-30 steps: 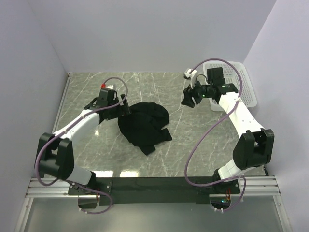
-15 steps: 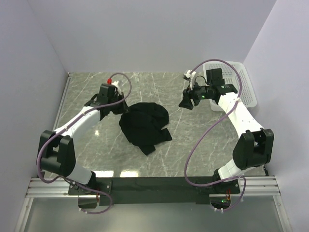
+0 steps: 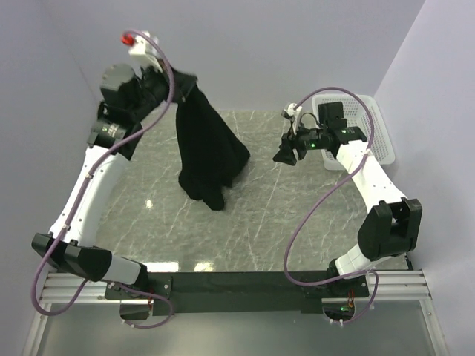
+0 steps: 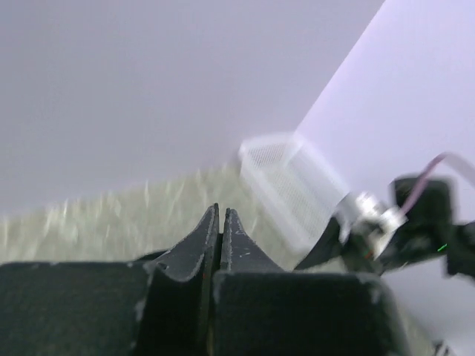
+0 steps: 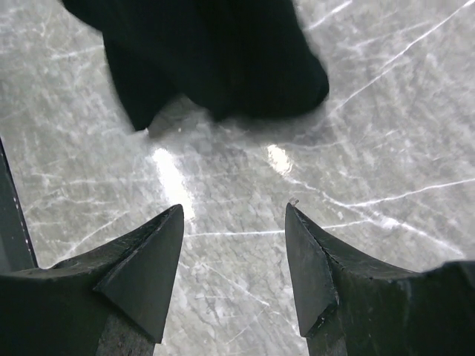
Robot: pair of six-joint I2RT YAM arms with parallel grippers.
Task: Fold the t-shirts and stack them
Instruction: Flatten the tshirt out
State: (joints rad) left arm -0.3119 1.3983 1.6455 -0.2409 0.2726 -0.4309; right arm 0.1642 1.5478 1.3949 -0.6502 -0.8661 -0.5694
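**Early stage of the task, one garment in hand.** Nearest the arm bases, the bench (image 3: pixel 297 230) carries no folded garment and no stack. Further in, a black t-shirt (image 3: pixel 206 144) hangs as a bunched, narrow column below the left jaws, and its lowest fold hangs over the bench well beneath them. Sleeves, hem and collar cannot be told apart in the bunch, nor can it be told whether the bunch holds one garment or more. The right arm (image 3: pixel 367 174) hovers low beside the hanging cloth and apart from it. In the right wrist view its jaws stand wide and empty, and the cloth's lower end swings over the bench beyond their tips. The left arm (image 3: pixel 85 185) reaches high, its jaws pressed together with the fingertips (image 4: pixel 204 237) almost meeting. The top view shows the upper end of the cloth pinched between them. A white basket (image 3: pixel 375 126) sits in the far corner, behind the right jaws. By judgement, the garment is picked up, while spreading it flat, every fold and all stacking remain to be done.
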